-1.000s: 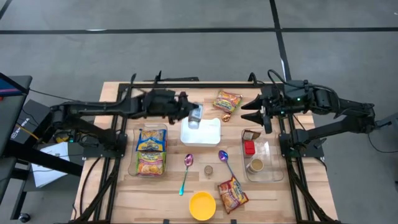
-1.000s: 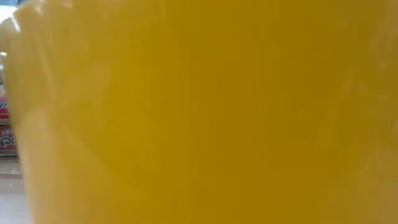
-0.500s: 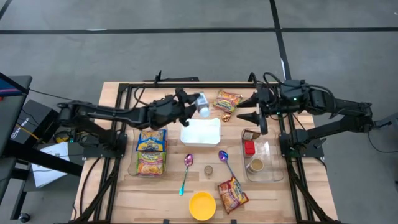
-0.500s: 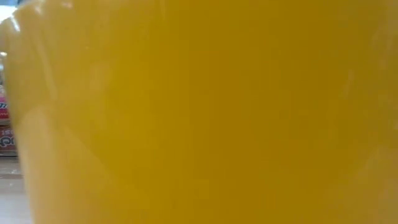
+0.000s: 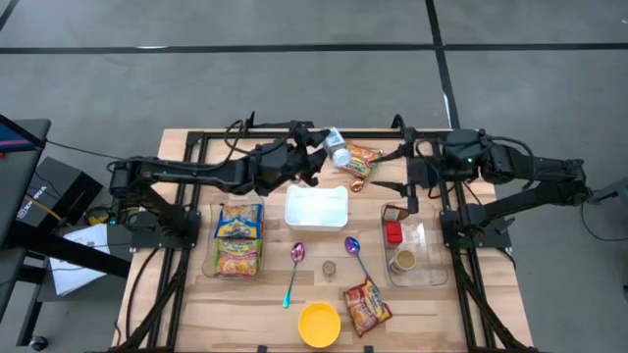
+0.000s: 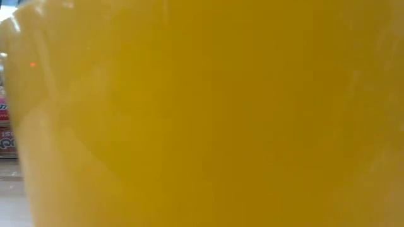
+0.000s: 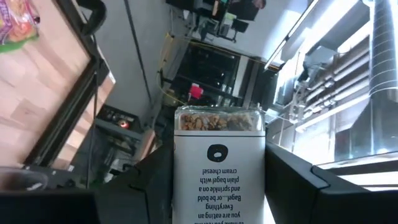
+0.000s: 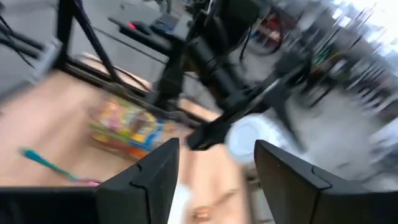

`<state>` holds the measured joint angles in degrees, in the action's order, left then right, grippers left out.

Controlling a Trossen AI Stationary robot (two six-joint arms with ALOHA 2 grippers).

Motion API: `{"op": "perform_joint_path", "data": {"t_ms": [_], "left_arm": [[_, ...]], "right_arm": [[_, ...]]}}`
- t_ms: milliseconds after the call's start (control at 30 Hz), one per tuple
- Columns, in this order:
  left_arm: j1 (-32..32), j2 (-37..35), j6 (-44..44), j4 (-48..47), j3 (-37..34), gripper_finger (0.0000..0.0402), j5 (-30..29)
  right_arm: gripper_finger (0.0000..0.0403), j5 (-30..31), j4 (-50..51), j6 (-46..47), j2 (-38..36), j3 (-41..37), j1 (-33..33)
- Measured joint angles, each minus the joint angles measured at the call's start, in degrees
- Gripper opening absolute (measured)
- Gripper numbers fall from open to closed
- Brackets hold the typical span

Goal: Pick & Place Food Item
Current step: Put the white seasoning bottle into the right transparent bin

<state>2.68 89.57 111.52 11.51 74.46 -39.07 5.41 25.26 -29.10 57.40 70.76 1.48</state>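
Seasoning jar (image 5: pixel 337 149) sits clamped between the left gripper's (image 5: pixel 321 157) fingers, lifted above the table's (image 5: pixel 177 147) far edge, just beside a snack packet (image 5: pixel 359 159). Below it lies a white tray (image 5: pixel 316 207), with noodle packs (image 5: pixel 238 238) in a clear bin to its left. The right gripper (image 5: pixel 407 171), fingers spread apart and holding nothing, hovers near the packet above another clear bin (image 5: pixel 412 245). A yellow bowl (image 6: pixel 202 113) blocks nearly the whole low view.

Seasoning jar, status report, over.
Left gripper shut on seasoning jar, raised past the white tray. Right gripper open, empty, facing it. Nothing between.
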Motion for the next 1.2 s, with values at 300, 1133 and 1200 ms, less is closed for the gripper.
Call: {"op": "perform_joint_path", "data": {"t_ms": [300, 1133, 1200], "left_arm": [[-0.13, 0.10, -1.09, 0.99, 0.04, 0.0191, 0.06], [-0.13, 0.08, -2.23, 1.02, 0.06, 0.0191, 0.49], [-0.13, 0.08, -2.63, 1.13, 0.06, 0.0191, 0.49]], "right_arm": [[0.0218, 13.03, -8.31, -8.22, 1.12, 0.02, 2.90], [0.0313, 23.21, -14.59, -28.52, 12.26, 0.00, 5.93], [0.0312, 23.33, -14.45, -28.53, 13.13, 0.00, 5.83]]}}
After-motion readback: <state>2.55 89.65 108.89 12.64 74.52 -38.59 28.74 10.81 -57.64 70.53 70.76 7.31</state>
